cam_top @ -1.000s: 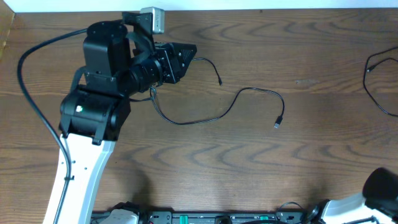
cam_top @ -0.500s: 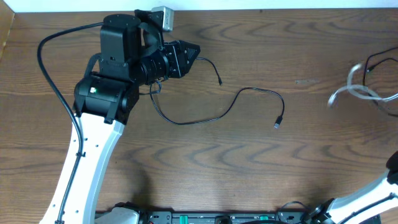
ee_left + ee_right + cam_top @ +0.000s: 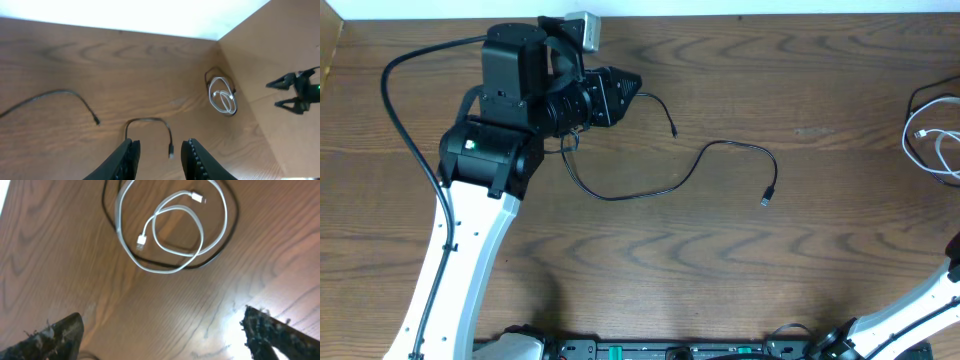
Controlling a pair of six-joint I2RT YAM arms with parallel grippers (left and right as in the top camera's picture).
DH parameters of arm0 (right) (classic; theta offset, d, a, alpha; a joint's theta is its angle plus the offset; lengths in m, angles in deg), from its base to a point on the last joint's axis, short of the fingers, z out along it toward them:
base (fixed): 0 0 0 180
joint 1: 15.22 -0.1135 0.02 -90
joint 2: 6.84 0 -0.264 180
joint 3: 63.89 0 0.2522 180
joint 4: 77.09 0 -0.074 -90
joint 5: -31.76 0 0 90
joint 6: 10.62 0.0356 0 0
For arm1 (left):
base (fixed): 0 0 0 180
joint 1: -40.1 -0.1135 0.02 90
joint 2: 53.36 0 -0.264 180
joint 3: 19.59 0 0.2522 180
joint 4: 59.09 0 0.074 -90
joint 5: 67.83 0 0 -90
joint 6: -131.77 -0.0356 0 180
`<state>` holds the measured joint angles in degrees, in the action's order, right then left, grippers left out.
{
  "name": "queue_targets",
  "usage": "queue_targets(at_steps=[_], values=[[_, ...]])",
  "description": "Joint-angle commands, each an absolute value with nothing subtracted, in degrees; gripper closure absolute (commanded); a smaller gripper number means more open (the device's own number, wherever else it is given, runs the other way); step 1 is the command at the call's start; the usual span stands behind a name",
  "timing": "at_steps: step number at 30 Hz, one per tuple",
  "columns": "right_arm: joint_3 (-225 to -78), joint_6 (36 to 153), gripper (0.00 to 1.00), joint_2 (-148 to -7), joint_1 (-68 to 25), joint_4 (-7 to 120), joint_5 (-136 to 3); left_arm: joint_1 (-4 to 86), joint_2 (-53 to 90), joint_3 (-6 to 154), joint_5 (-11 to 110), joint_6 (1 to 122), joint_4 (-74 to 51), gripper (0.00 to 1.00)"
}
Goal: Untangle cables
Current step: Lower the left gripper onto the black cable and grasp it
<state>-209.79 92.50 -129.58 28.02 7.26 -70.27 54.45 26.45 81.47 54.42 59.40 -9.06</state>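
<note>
Cables [image 3: 141,241] — white on black (looped) — lie under right gripper [image 3: 161,315], wide open, empty; left gripper [image 3: 161,145] part-open, empty.

Left arm [image 3: 470,240]: white link rising from the near edge, black wrist turned rightward.
Left fingers [image 3: 127,157]: black, partly parted, nothing between them.
Right fingers [image 3: 55,332]: black, spread wide, empty, above the surface.

White cable [image 3: 142,241]: one. Black cables: two. That is a black loop [image 3: 235,217] under the white and a long black cord [image 3: 620,197] on the tabletop [image 3: 820,280], with two plug ends. Pincers: two, left pincer [image 3: 160,146] and right pincer [image 3: 161,317].
</note>
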Motion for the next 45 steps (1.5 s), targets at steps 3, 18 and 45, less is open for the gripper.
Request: queue_targets(at_steps=[3,18,45], values=[[-209.99,88.77,0.01,-128.20,25.36,5.36,-74.43,54.32,30.89,82.15,50.82,53.54,-5.06,0.67],[-209.99,78.40,0.01,-128.14,15.52,3.59,-84.09,65.25,53.42,82.15,43.54,26.26,1.98,0.60],[-209.97,76.92,0.01,-128.14,13.79,2.56,-86.05,70.41,66.56,80.95,40.57,21.41,-0.12,0.55]])
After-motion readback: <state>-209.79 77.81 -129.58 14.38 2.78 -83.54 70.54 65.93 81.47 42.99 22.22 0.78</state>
